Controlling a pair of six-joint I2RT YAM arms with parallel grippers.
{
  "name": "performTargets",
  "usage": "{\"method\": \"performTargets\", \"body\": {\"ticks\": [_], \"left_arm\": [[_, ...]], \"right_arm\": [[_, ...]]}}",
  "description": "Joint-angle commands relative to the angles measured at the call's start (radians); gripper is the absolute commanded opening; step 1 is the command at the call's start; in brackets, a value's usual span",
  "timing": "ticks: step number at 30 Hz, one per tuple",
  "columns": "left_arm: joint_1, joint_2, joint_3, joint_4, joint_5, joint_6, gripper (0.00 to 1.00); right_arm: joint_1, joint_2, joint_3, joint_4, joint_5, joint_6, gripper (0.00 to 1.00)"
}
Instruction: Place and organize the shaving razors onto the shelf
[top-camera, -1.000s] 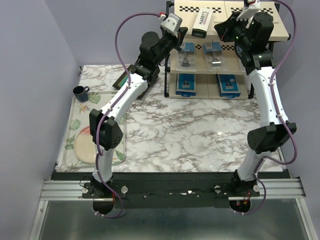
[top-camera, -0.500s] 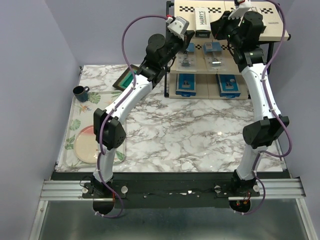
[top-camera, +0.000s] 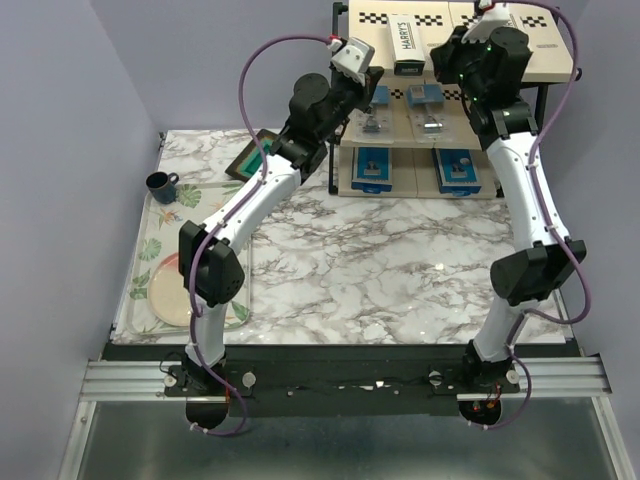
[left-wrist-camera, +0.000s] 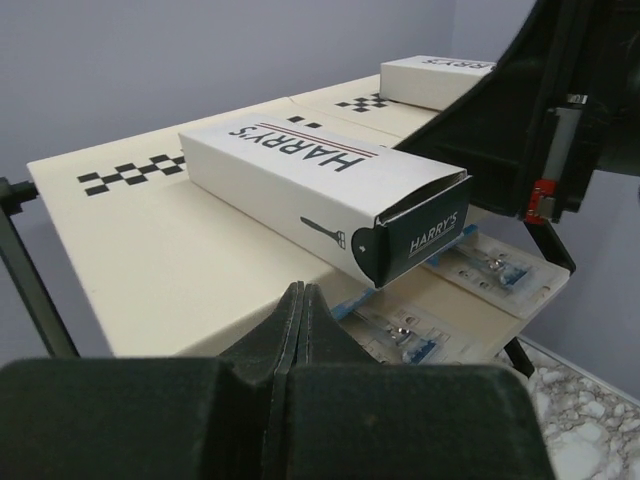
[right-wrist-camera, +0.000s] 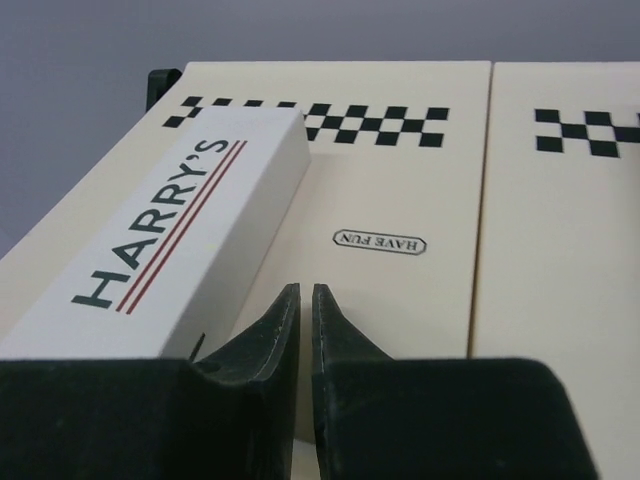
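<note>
Shelf (top-camera: 545, 48), top board: white HARRY'S box (left-wrist-camera: 320, 195) lying flat at front edge. Left tool (left-wrist-camera: 299, 292): fingers pressed together, empty. Right tool (right-wrist-camera: 305, 292): nearly closed, empty, over board.

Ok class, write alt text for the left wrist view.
A white HARRY'S box lies on the top board of the shelf, dark end at the front edge. The shut left gripper fills the foreground; blister packs lie one tier down.
</note>
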Motion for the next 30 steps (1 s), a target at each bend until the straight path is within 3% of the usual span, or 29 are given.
{"method": "performTargets", "body": {"ticks": [1,4,5,6,11,18,30], "left_arm": [[0.014,-0.145,-0.097,0.044,-0.066,0.023,0.00],[0.018,-0.189,-0.123,0.046,-0.075,0.043,0.00],[0.020,-0.197,-0.126,0.033,-0.077,0.043,0.00],[0.020,-0.214,-0.137,0.027,-0.084,0.043,0.00],[0.026,-0.257,-0.182,0.000,-0.100,0.085,0.00],[0.029,-0.312,-0.252,-0.020,-0.113,0.120,0.00],[0.014,-0.350,-0.343,-0.048,-0.136,0.114,0.00]], "right_arm": [[0.005,-0.142,-0.103,-0.016,0.162,-0.054,0.18],[0.005,-0.217,-0.153,-0.030,0.141,-0.101,0.15],[0.005,-0.237,-0.184,-0.036,0.064,-0.114,0.11],[0.003,-0.265,-0.199,-0.045,0.012,-0.117,0.01],[0.008,-0.322,-0.256,-0.128,-0.359,-0.183,0.01],[0.021,-0.306,-0.279,-0.114,-0.378,-0.128,0.01],[0.021,-0.141,-0.112,-0.097,-0.383,-0.074,0.01]]}}
